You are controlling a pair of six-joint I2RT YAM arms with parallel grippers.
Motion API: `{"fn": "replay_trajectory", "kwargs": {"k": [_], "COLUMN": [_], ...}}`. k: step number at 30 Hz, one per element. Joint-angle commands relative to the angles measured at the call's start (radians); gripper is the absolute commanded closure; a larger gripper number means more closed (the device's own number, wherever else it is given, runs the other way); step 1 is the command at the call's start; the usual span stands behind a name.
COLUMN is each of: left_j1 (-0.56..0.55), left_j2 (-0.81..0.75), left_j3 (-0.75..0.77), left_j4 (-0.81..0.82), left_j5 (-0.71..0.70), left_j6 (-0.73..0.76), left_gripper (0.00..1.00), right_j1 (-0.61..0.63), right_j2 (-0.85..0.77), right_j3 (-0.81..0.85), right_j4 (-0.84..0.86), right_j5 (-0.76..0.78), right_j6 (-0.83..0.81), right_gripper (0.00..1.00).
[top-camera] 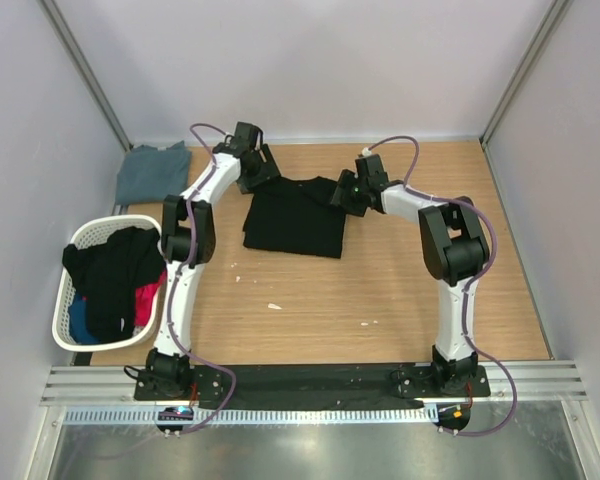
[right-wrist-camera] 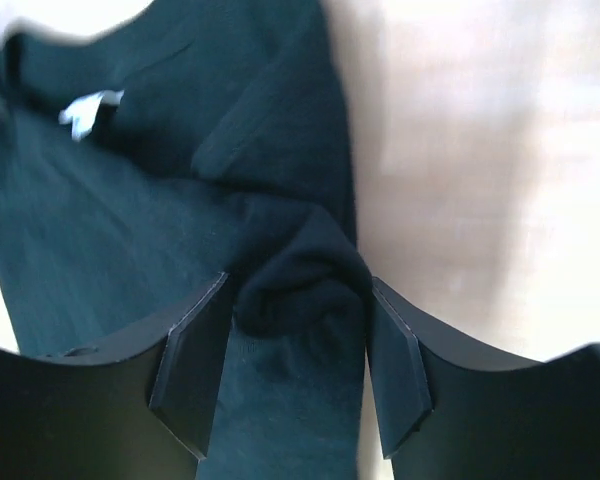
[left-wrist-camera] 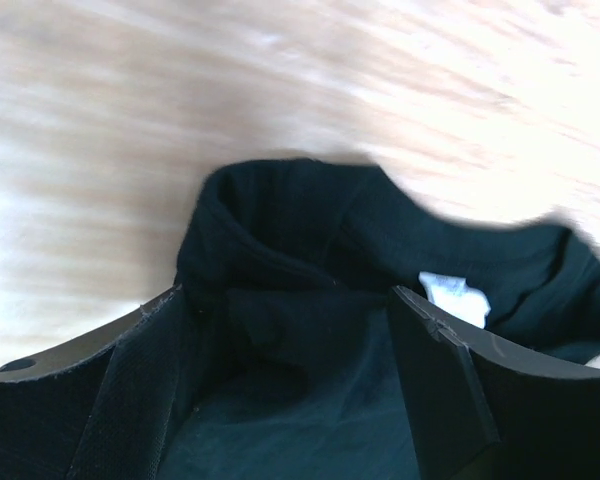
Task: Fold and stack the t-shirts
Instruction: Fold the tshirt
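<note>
A black t-shirt [top-camera: 295, 220] lies folded into a rough rectangle at the middle back of the table. My left gripper [top-camera: 263, 172] is at its far left corner and my right gripper [top-camera: 342, 192] at its far right corner. In the left wrist view the left gripper [left-wrist-camera: 285, 300] stands wide open over the black t-shirt [left-wrist-camera: 280, 220], near the collar and its white label [left-wrist-camera: 455, 297]. In the right wrist view the right gripper [right-wrist-camera: 300, 285] straddles a bunched fold at the edge of the black t-shirt [right-wrist-camera: 130, 220], its fingers still apart. A grey-blue t-shirt [top-camera: 152, 170] lies at the far left corner.
A white laundry basket [top-camera: 80, 240] with dark and coloured clothes stands on the table at its left edge. Small white scraps [top-camera: 275, 306] lie on the bare wood [top-camera: 400, 290] in front of the shirt. Walls close in on three sides.
</note>
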Motion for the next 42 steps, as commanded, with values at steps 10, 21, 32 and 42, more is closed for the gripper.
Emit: {"fn": "replay_trajectory", "kwargs": {"k": [10, 21, 32, 42], "left_j1": [0.003, 0.001, -0.011, -0.022], "left_j2": [-0.164, -0.262, -0.199, -0.188], "left_j3": [-0.185, -0.184, -0.153, -0.141], "left_j4": [0.022, 0.047, 0.018, 0.002], "left_j5": [-0.015, -0.046, -0.04, -0.059], "left_j6": [0.046, 0.059, 0.042, 0.051], "left_gripper": [0.24, 0.23, 0.28, 0.41], "right_j1": [-0.014, -0.034, -0.009, 0.009], "right_j2": [-0.148, -0.078, -0.013, 0.008], "right_j3": [0.028, 0.186, 0.24, 0.258], "right_j4": [-0.105, -0.17, -0.259, -0.251], "right_j5": [0.119, 0.07, 0.128, 0.105], "right_j6": [-0.018, -0.028, -0.041, -0.022], "right_gripper": [0.38, 0.4, 0.44, 0.5]}}
